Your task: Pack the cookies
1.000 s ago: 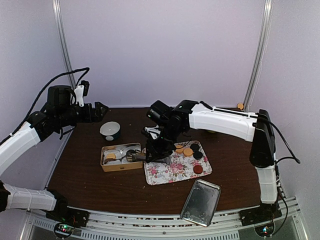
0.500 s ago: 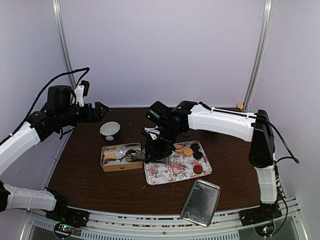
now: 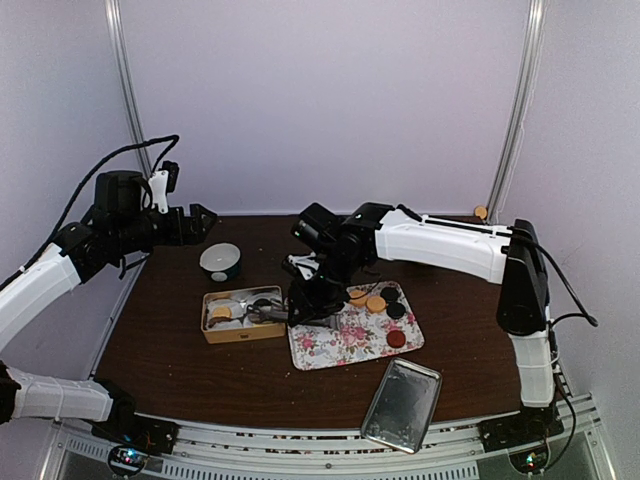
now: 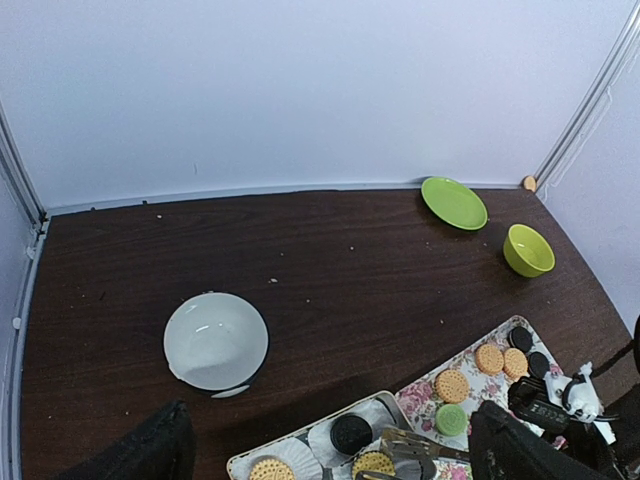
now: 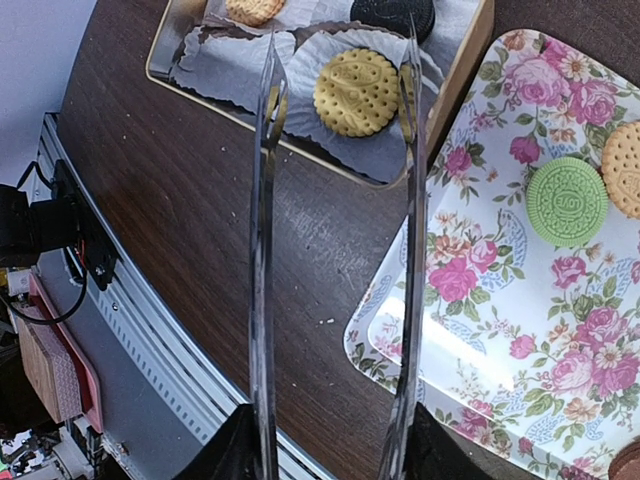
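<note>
Several cookies lie on the floral tray [image 3: 340, 345]: orange ones [image 3: 375, 303], black ones [image 3: 392, 297], a dark red one [image 3: 396, 339] and a light green one [image 5: 567, 202]. The open tin box [image 3: 243, 331] holds paper cups with an orange-yellow cookie [image 5: 356, 92], a black one [image 4: 351, 434] and another orange-yellow one [image 4: 267, 470]. My right gripper [image 3: 310, 298] is shut on metal tongs [image 5: 262, 250]. The tong blades stand apart over the orange-yellow cookie in its cup, with nothing between them. My left gripper [image 3: 205, 222] is open and empty, high over the table's back left.
A white bowl [image 3: 220, 260] stands behind the tin. A green plate [image 4: 453, 202] and a yellow-green bowl [image 4: 528, 249] sit at the back right. A metal lid [image 3: 402, 405] lies near the front edge, right of centre.
My right gripper with the tongs has stayed in place. The left arm has not moved.
</note>
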You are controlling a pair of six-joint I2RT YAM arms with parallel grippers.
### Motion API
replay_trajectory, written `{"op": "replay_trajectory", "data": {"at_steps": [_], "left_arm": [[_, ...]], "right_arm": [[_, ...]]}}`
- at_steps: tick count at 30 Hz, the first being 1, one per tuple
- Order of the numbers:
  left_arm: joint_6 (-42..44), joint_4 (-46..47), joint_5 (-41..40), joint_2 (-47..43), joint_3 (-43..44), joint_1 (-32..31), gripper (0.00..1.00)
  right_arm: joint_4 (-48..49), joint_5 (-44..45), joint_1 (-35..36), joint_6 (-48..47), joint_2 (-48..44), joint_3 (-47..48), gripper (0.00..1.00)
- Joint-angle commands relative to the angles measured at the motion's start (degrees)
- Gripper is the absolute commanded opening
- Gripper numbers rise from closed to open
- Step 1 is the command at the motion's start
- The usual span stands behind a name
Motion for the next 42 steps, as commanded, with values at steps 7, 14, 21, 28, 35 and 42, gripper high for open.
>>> {"op": "replay_trajectory", "data": {"at_steps": [7,14,21,28,35,42], "left_arm": [[-0.53,2.78,0.63,0.0,1.44,0.38,0.98],[-0.44,2.91,0.44,-0.2,1.37,0.36,0.98],[-0.2,2.89,-0.36,-0.33,1.25,0.32,0.98],[-0.11,2.87,-0.82,-0.5,1.15,0.37,0.98],[-0.42,3.04,0.21,-0.43,1.15,0.32,0.98],[-0.61,3.13,0.58,-0.11,1.13,0.35,0.98]], "right_arm": [[1.05,-0.06,0.36,1.3,-2.57,-0.88,0.46],[7.54,-0.32,0.33,6.19,-11.7,-5.05,0.46],[9.8,3.56,-0.14,7.55,-20.59,-10.5,0.46],[8.05,12.66,-2.75,7.78,-34.77,-24.42,0.46],[3.72,20.17,-4.79,9.86,-48.39,-41.8,0.45],[-0.77,22.97,-4.97,9.69,-52.81,-49.75,0.45]]}}
